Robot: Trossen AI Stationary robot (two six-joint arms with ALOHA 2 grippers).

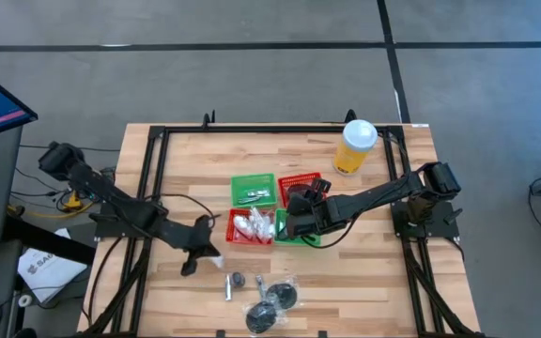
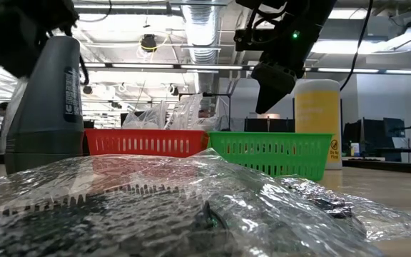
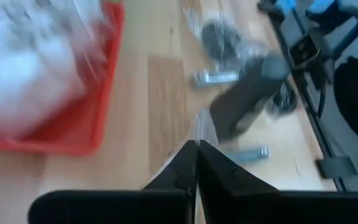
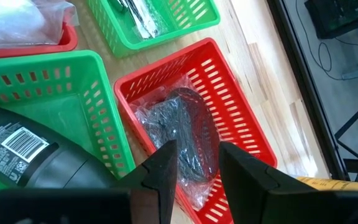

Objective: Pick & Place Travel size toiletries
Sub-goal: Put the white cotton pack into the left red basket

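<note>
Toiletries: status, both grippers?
Left gripper shut, near loose tube. Right gripper open above wrapped disc in red basket. Nothing blocking.

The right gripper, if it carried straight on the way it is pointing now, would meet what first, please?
Most likely the wrapped dark disc lying in the red basket: the right gripper is open and aimed down at it in its wrist view. How much gap remains above the disc is unclear.
</note>
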